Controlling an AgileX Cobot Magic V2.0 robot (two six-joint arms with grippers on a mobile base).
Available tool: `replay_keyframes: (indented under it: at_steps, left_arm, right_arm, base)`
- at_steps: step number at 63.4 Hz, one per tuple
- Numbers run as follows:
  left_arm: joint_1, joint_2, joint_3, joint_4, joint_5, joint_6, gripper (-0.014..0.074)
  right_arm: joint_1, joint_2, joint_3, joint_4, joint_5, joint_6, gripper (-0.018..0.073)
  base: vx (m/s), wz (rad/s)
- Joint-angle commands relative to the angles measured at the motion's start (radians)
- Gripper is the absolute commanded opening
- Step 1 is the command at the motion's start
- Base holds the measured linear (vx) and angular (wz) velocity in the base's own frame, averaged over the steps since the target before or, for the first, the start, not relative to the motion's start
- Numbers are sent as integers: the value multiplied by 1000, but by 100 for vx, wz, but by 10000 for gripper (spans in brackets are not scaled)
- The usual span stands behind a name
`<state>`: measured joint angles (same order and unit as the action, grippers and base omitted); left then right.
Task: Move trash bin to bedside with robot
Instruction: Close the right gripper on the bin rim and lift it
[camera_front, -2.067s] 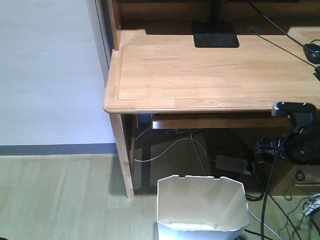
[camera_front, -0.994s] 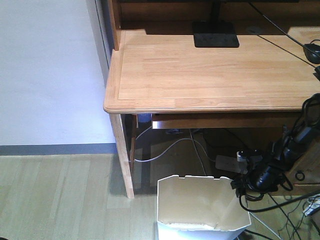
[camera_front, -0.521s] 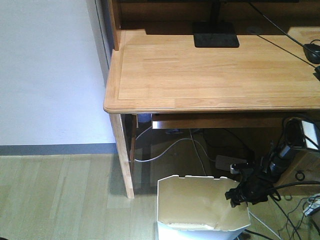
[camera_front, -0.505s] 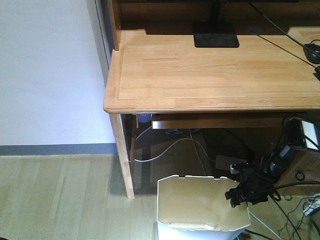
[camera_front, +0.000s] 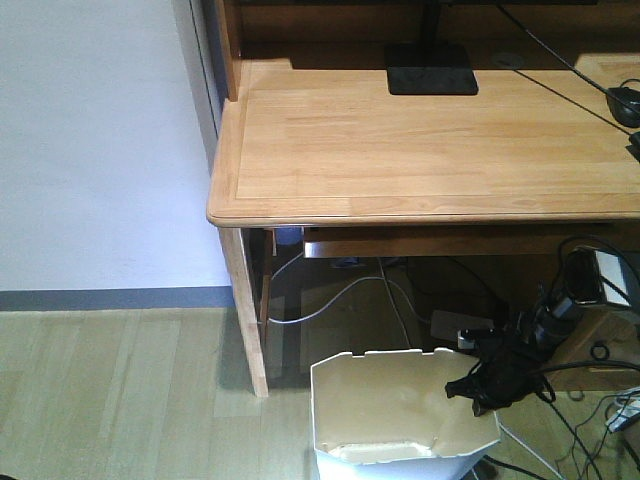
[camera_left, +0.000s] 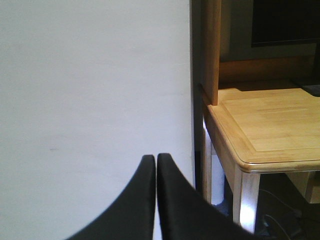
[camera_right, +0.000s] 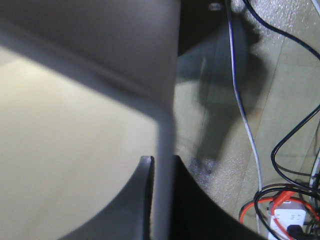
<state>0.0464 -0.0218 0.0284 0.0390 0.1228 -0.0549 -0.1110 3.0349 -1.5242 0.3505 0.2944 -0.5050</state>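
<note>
The white trash bin (camera_front: 385, 410) stands on the floor in front of the desk, at the bottom edge of the front view. My right gripper (camera_front: 470, 388), slim and black with trailing cables, is at the bin's right rim. In the right wrist view my right gripper (camera_right: 162, 165) is shut on the bin's thin wall (camera_right: 164, 130), one finger inside and one outside. My left gripper (camera_left: 156, 159) is shut and empty, held up facing the white wall. The bed is out of view.
The light wooden desk (camera_front: 430, 150) with a monitor base (camera_front: 432, 70) stands over the bin; its leg (camera_front: 245, 320) is to the bin's left. Cables and a power strip (camera_front: 462, 325) lie under the desk. A wooden box (camera_front: 610, 345) is at right.
My right arm came down from the right to the bin's right rim and took hold of it. The bin has shifted slightly to the left. The left gripper's earlier state is not shown.
</note>
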Motion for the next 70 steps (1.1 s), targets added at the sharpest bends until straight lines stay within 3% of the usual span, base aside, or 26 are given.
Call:
replay_keyframes:
  at_steps: [1, 19, 36, 43, 70]
  left_arm:
    - [0, -4, -21, -5, -72, -4, -6]
    - [0, -4, -21, -5, -72, -4, -6]
    - [0, -4, -21, -5, -72, -4, -6]
    - [0, -4, -21, -5, -72, -4, -6]
    - [0, -4, -21, -5, -72, -4, -6]
  right_arm:
    - [-2, -129, -8, 41, 50, -26, -9]
    - [-1, -323, 188, 260, -83, -261, -9]
    - [-1, -509, 393, 424, -30, -507, -9]
    - [-3, -586, 459, 474, -28, -531, -9]
    - [-2, -656, 527, 473, 145, -528, -9]
  base:
    - [0, 0]
    - [0, 0]
    - [0, 0]
    - [0, 0]
    - [0, 0]
